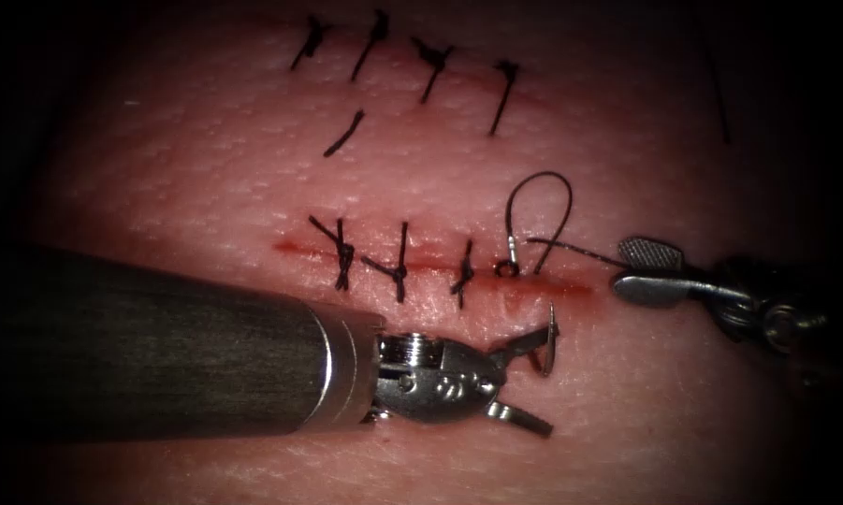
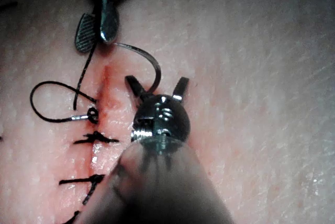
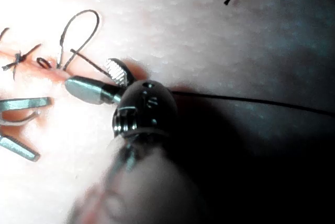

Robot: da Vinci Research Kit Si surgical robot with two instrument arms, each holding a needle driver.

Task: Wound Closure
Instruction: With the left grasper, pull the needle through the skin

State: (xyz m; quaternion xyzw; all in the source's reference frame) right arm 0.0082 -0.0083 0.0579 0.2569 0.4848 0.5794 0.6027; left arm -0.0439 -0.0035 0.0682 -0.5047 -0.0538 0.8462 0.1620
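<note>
The cut (image 1: 571, 286) runs across the tissue (image 1: 206, 168), and its right end is unstitched. My left tool (image 1: 545, 382) stands just below that end with its jaws open. The curved needle (image 1: 549, 341) sits between them, against the upper jaw, and I cannot tell whether it is in the tissue. In the left wrist view the needle (image 2: 155, 69) arcs in between the open jaws of the left tool (image 2: 155, 81). My right tool (image 1: 622, 266), jaws open, is at the cut's right end. The thread (image 1: 571, 251) runs from a loop (image 1: 539, 176) to its jaws.
Three knotted stitches (image 1: 399, 266) cross the cut's left part, with red fluid (image 1: 295, 248) along the line. A second row of stitches (image 1: 430, 65) lies farther back, and a loose thread piece (image 1: 344, 134) below it. The left shaft (image 1: 159, 346) covers the near left tissue.
</note>
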